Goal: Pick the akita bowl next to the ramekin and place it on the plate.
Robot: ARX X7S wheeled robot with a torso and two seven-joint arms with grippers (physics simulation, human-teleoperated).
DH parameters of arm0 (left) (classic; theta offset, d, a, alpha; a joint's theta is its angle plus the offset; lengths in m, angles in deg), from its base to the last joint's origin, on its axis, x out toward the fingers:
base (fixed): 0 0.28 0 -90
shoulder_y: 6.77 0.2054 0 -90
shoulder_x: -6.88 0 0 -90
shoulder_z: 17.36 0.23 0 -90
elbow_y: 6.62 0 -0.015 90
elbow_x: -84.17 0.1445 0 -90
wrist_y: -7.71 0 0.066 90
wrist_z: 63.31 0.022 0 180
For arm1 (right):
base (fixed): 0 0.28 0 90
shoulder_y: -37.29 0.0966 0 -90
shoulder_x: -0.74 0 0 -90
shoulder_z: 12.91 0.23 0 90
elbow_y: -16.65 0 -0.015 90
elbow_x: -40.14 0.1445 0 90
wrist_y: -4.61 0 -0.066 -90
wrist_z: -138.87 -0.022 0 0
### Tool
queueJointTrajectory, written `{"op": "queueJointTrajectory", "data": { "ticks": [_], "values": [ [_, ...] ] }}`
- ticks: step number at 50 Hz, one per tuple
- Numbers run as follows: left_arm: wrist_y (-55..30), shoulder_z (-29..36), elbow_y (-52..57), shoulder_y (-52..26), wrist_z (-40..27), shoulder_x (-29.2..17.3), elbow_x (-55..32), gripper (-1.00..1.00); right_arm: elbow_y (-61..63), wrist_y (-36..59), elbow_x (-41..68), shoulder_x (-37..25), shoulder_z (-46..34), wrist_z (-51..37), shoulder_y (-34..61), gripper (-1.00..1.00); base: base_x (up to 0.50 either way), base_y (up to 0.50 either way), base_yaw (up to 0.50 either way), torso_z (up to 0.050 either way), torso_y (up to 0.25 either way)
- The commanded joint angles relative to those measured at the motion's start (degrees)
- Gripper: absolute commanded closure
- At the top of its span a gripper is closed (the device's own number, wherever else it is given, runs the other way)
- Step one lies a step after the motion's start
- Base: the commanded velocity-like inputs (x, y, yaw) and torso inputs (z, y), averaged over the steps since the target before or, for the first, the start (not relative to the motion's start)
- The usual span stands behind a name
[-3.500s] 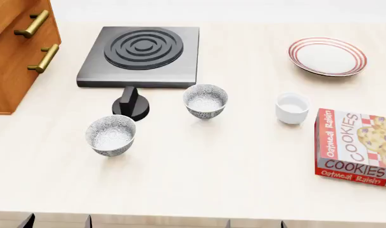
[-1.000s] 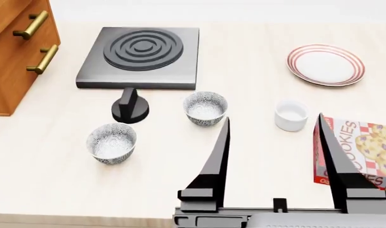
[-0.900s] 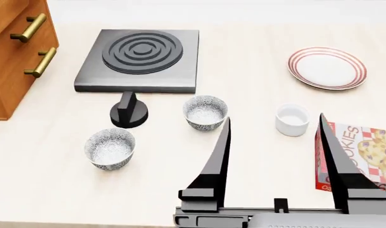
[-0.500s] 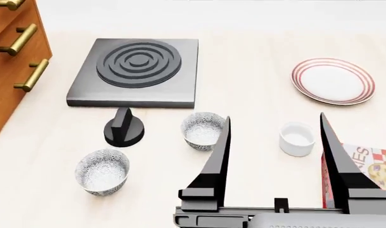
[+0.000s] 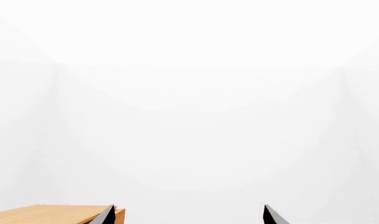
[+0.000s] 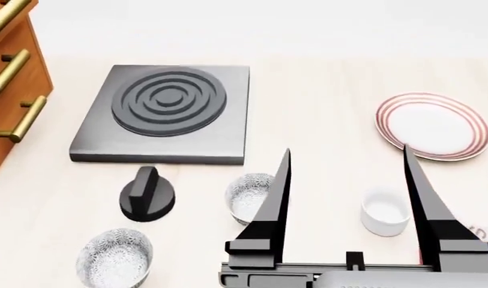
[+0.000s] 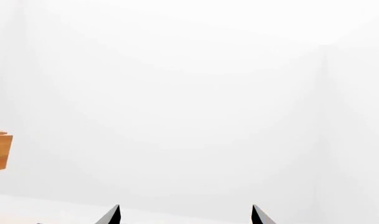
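At the far left of my head view, a wooden drawer cabinet (image 6: 8, 90) with brass handles stands at the edge of the pale table (image 6: 324, 78). Next to it lies a flat dark grey hotplate (image 6: 165, 113) with raised concentric rings. In front of the hotplate sits a black knob (image 6: 147, 195) on a round base. Nearer to me, at the lower left, is a speckled grey bowl (image 6: 116, 259) with a pale inside.

The akita bowl (image 6: 248, 195) of the task stands upright just right of the knob, partly hidden behind one finger of my right gripper (image 6: 346, 183). That gripper rises from the bottom edge, its two dark fingers spread wide apart and holding nothing. Between those fingers, as seen from my head, the white ramekin (image 6: 385, 211) stands on the table, near the akita bowl. Beyond it, toward the right edge, lies the plate (image 6: 432, 125) with red rings, nothing on it. A sliver of a red box (image 6: 485, 235) shows at the right edge.

My left gripper (image 5: 188, 215) appears only in its wrist view: two dark fingertips apart, against white wall, beside a wooden top (image 5: 46, 214).
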State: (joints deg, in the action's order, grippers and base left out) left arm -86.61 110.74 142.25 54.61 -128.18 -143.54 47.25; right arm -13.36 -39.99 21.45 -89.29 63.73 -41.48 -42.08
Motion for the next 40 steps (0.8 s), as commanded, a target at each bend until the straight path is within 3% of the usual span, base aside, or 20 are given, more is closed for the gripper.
{"op": "queueJointTrajectory", "data": {
  "ticks": [1,40],
  "values": [
    [0.44,0.85,0.08,-0.32,-0.4,-0.36,0.29,-1.0,0.0,-0.11,0.06,0.0,0.07,0.02,-0.17,-1.0,0.25,0.0,0.0,0.0,0.0],
    [1.1,2.92,-0.67,-1.78,-1.12,-0.72,0.41,-1.0,0.0,0.33,0.18,0.0,0.02,0.34,0.09,-1.0,0.27,0.0,0.0,0.0,0.001]
  ]
}}
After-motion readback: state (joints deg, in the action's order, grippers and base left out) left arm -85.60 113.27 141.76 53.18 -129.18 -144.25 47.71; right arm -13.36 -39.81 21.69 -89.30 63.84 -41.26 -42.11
